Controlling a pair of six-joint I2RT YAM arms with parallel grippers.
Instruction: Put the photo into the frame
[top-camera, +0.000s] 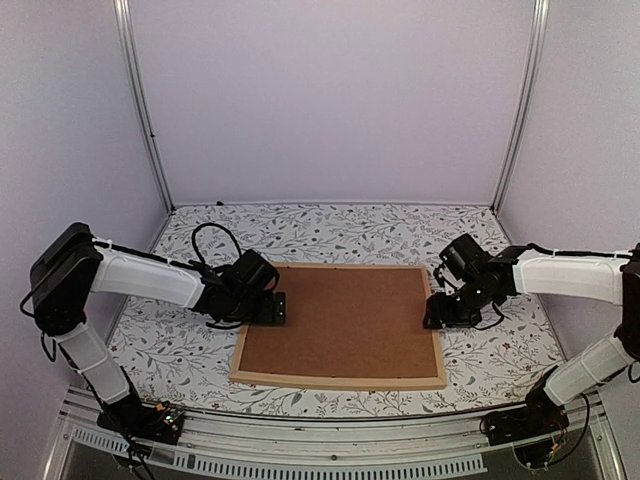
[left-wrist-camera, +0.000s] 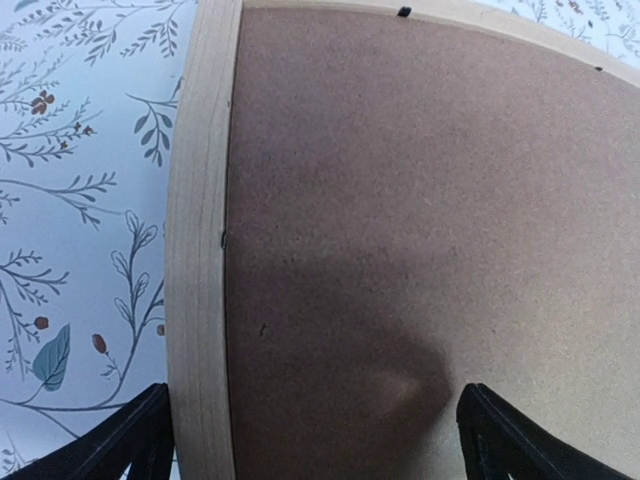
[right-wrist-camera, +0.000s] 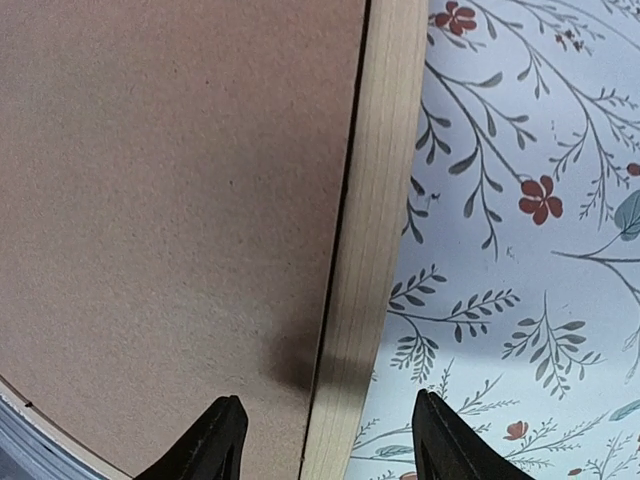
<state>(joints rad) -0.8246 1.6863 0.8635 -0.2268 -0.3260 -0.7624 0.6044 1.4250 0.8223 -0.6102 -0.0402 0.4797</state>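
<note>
A floral-print table cover (top-camera: 330, 225) lies inside white walls. On it, in the middle, the frame (top-camera: 340, 381) lies flat with a brown backing board (top-camera: 340, 320) filling it. Only the overhead view shows both arms, one at each short side. The left gripper (left-wrist-camera: 312, 400) is spread wide astride the left rail. The right gripper (right-wrist-camera: 328, 410) is parted astride the right rail, gripping nothing. The left wrist view shows a small black clip (left-wrist-camera: 404, 12).

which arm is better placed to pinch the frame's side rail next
Probably right: the right gripper has the frame rail roughly centred between its fingers. The left gripper gapes wider, its rail hard by one finger, mostly backing board between.
</note>
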